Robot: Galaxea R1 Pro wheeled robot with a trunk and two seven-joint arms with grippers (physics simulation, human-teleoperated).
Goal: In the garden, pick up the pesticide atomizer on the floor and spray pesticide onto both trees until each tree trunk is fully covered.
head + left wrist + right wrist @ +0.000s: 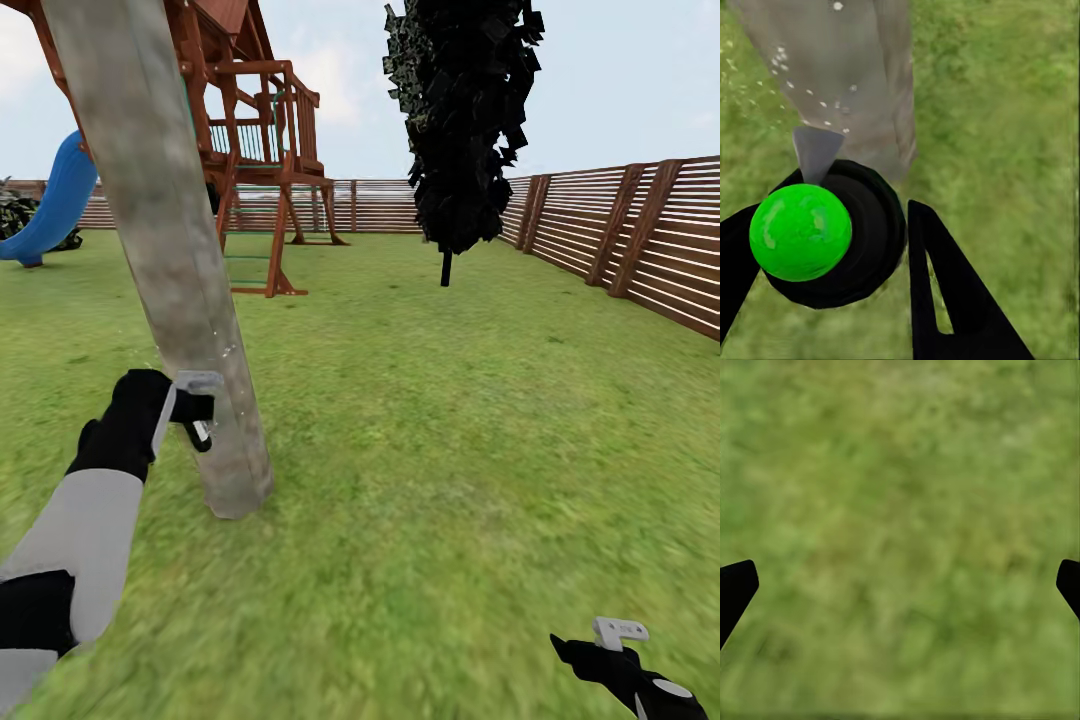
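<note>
Grass [420, 420] runs back to a slatted fence [620, 230], with a wooden play tower [255, 130] and blue slide [55, 205] behind and a thin dark-leaved tree [460, 110] further off. A thick leaning trunk [165, 250] stands in the lawn's near left part, and the left gripper [200, 415] hangs just beside its lower section, clamped on the atomizer [832, 232], whose green cap and grey nozzle point at the bark. White specks of pesticide [802, 90] float between nozzle and trunk [847, 82]. The step in hand looks like coating this first trunk; doing it well likely means keeping the nozzle aimed square at the bark and sweeping slowly along the whole column and round its sides, not letting the cloud drift onto the grass. The right gripper [620, 640] rests low near the lawn's near right corner, its dark fingers [735, 589] spread wide over bare grass, holding nothing. The trunk's top is cut off by the frame, its far side is hidden, and how much bark is already covered is hard to make out.
</note>
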